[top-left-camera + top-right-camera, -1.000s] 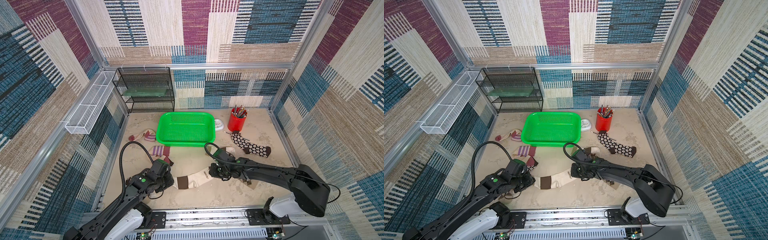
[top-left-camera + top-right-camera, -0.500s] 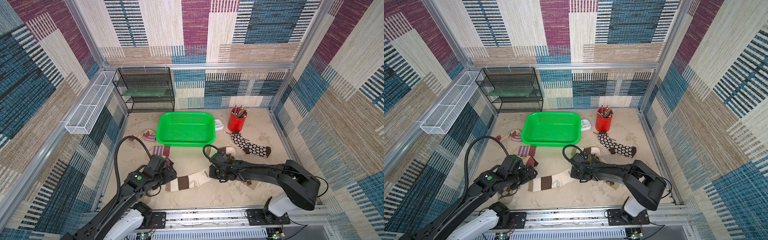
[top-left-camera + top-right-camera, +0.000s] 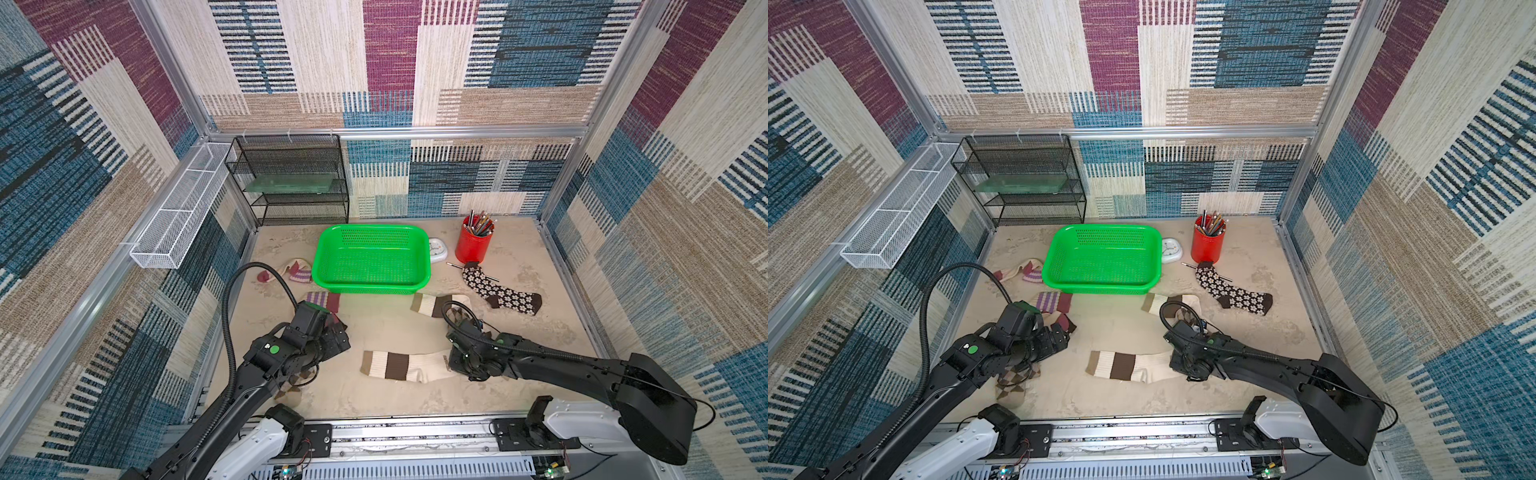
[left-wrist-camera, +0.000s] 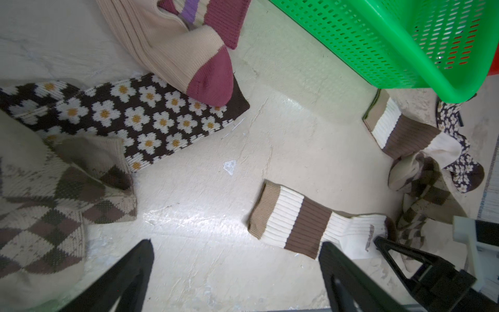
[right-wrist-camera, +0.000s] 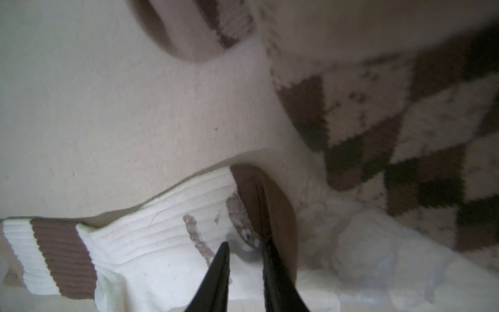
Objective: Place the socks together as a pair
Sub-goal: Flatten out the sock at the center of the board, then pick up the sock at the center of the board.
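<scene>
Toward the green basket [image 3: 370,257], near which its mate [image 3: 434,305] lies, the front banded sock [image 3: 397,365] is best carried only once its toe is surely pinched by the right gripper [image 5: 245,244], whose near-closed jaws' hold cannot be told, with the left gripper [image 4: 235,243] spread wide and clear.

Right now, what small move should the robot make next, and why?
Probably: move the right gripper from the laid-out banded sock to the matching sock near the green basket. The two lie apart, and the left gripper stands open, empty.
</scene>
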Controlling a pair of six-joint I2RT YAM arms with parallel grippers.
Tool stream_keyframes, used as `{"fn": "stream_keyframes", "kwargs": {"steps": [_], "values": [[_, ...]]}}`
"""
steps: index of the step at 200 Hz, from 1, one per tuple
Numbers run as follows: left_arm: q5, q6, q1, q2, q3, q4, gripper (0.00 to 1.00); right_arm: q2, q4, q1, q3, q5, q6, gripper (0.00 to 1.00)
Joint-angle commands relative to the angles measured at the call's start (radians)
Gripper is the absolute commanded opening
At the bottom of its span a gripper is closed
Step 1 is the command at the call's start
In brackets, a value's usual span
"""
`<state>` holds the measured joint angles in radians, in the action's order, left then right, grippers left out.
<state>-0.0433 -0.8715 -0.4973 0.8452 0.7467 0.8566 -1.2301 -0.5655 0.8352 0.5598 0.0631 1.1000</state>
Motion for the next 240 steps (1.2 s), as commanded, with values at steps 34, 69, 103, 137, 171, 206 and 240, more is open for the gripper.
{"fn": "stream_keyframes", "kwargs": {"steps": [34,69,103,137,171,206,240], "values": [[0.009,0.028,0.058,0.001,-0.006,0.061,0.96,0.112,-0.062,-0.06,0.066,-0.044,-0.092,0.69],[0.068,0.077,0.136,0.05,-0.003,0.077,0.96,0.176,0.043,-0.103,0.108,-0.129,-0.241,0.97],[0.132,0.153,0.196,0.13,0.003,0.058,0.93,0.182,0.072,-0.128,0.149,-0.145,-0.337,0.96],[0.149,0.237,0.211,0.237,0.038,0.039,0.88,0.163,0.061,-0.172,0.169,-0.171,-0.365,0.96],[0.161,0.281,0.21,0.284,0.083,0.035,0.87,0.155,-0.021,-0.263,0.174,-0.167,-0.363,0.96],[0.203,0.258,0.213,0.247,0.07,-0.011,0.89,0.202,-0.016,-0.394,0.148,-0.203,-0.388,0.96],[0.258,0.251,0.212,0.232,0.072,-0.053,0.9,0.193,0.026,-0.487,0.166,-0.193,-0.487,0.97]]}}
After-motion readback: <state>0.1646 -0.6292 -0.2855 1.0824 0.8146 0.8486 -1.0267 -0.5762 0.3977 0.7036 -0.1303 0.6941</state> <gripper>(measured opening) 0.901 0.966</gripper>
